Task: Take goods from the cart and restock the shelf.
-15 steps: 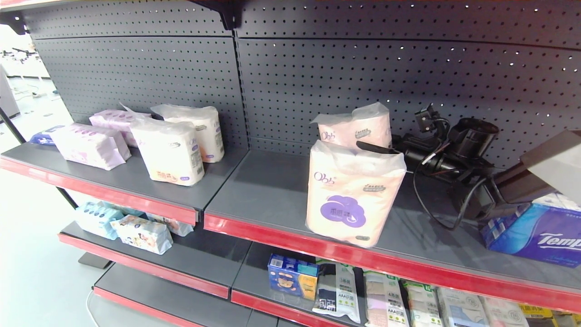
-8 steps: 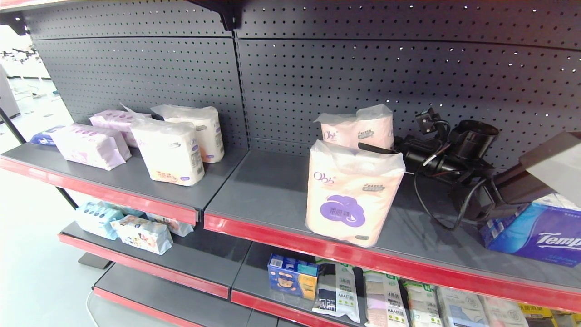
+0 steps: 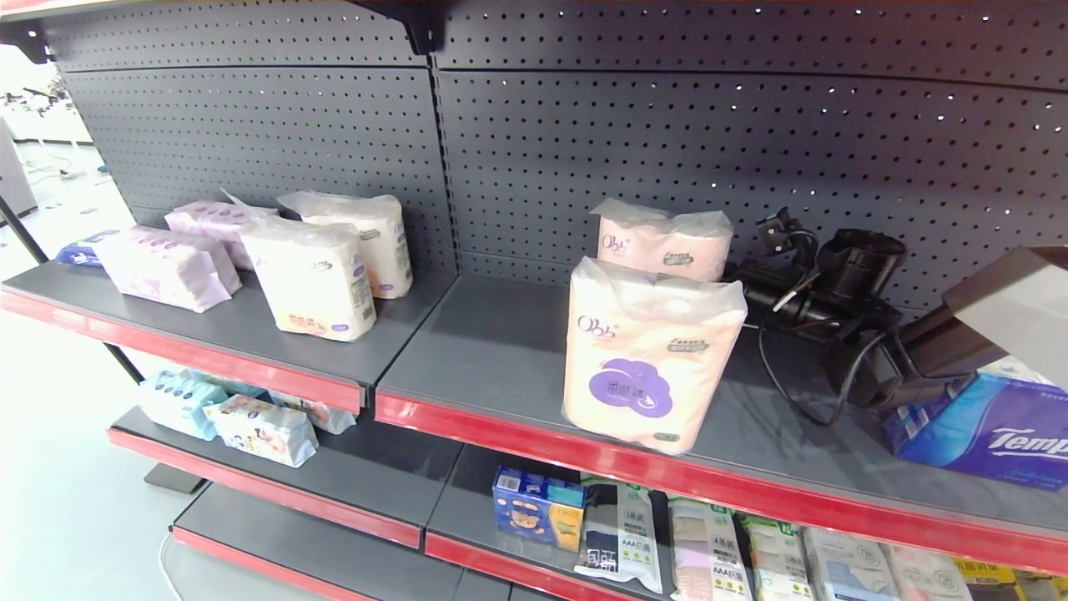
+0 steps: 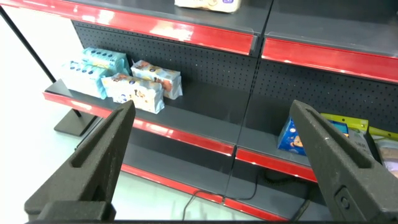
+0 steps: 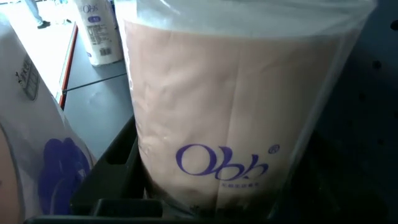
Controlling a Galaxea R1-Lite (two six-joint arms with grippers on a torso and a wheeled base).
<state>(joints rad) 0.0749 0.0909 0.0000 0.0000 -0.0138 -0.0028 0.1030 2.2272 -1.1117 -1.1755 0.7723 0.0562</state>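
Head view: rear roll pack (image 3: pixel 665 242) has its lower part hidden behind front roll pack (image 3: pixel 651 359). In right wrist view its top & btm are cut by the edges. The right gripper (image 3: pixel 745 280) has its front end hidden by the rear roll pack, so grip can't be told. The blue tissue pack (image 3: pixel 993 430) is cut by the pic edge, w/ 1 corner under the arm. The left gripper (image 4: pixel 211 109) has both of its 2 fingers cut off at the btm edge. The lower-shelf packets (image 3: pixel 709 559) are cut off, print too small.

Dark shelf (image 3: pixel 501 351), red edge: front roll pack (image 3: pixel 651 359) upright, rear roll pack (image 3: pixel 663 242) behind it, blue tissue pack (image 3: pixel 993 426) rt, white packs (image 3: pixel 313 280) & lilac packs (image 3: pixel 163 269) left
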